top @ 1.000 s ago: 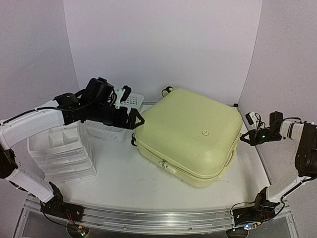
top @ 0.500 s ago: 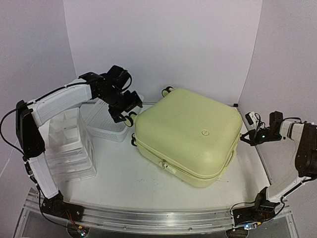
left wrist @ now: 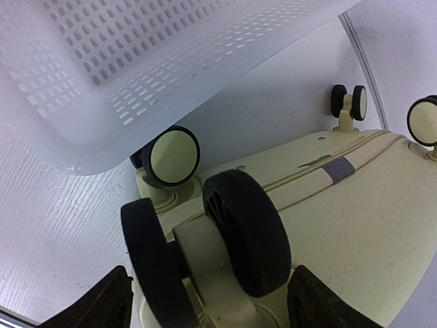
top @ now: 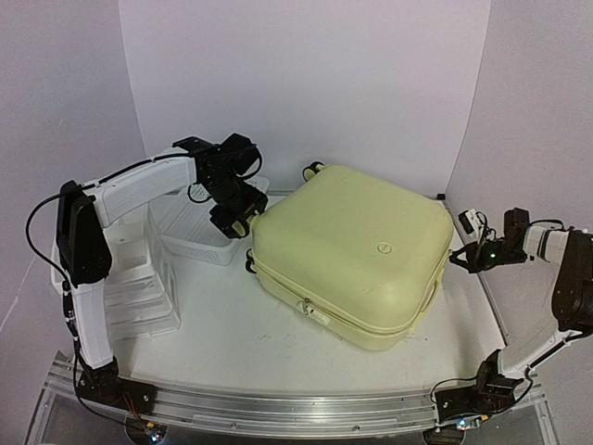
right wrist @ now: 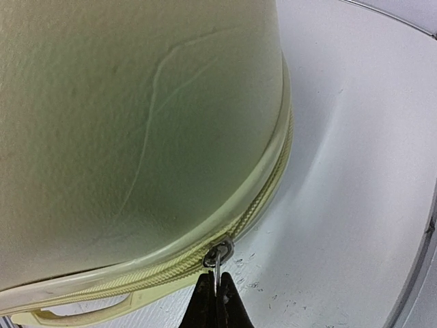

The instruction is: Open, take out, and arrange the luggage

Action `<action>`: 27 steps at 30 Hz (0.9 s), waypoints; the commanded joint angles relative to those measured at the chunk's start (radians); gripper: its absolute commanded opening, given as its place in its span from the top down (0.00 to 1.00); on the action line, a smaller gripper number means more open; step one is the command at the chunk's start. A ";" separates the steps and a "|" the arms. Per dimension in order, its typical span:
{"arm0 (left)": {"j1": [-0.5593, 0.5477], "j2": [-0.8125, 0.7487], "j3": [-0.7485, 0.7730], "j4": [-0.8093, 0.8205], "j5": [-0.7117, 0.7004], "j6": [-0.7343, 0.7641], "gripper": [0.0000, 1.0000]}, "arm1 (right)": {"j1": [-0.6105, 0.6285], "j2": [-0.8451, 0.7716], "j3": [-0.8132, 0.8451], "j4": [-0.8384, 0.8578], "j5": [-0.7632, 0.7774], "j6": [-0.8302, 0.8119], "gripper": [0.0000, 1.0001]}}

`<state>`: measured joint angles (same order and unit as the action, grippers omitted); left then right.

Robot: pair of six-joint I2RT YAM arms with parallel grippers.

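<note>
Your counter point(top: 232, 324) carries the luggage point(top: 357, 255), which lies flat right of centre with its shell closed and has not shifted in the last second. Left of it stand the drawer organizer point(top: 130, 297) and, behind that, the mesh basket point(top: 199, 232), whose corner is just beside the case.

What changed is your left gripper point(top: 239, 218). It turned and came down at the case's left corner. Its fingers point(left wrist: 102, 304) are spread either side of the twin wheel point(left wrist: 242, 232), not yet clamped as far as I can tell. That reads as bracing the case.

Your right gripper point(top: 460, 260) has stayed put at the right edge, its fingers pressed together on the zipper pull point(right wrist: 217, 263). Once the corner is held, you can likely start unzipping.
</note>
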<state>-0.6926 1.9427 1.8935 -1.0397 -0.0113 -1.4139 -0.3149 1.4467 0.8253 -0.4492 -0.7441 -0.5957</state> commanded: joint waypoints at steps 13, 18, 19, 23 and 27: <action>0.008 0.052 0.045 -0.028 -0.090 0.065 0.70 | -0.090 -0.012 -0.011 0.127 -0.196 0.048 1.00; 0.004 0.046 0.031 -0.027 -0.122 0.171 0.83 | -0.095 0.065 0.050 0.141 -0.230 -0.035 1.00; 0.001 0.044 0.022 -0.026 -0.135 0.196 0.86 | -0.098 0.091 0.066 0.143 -0.231 -0.065 1.00; -0.016 0.043 -0.003 -0.026 -0.172 0.320 0.94 | -0.099 0.174 0.130 0.148 -0.243 -0.206 1.00; -0.025 0.030 -0.037 -0.024 -0.216 0.425 0.99 | -0.098 0.230 0.187 0.148 -0.226 -0.294 1.00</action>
<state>-0.6910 1.9972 1.9053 -0.9939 -0.0414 -1.3693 -0.3988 1.6455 0.9131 -0.4042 -0.9539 -0.7593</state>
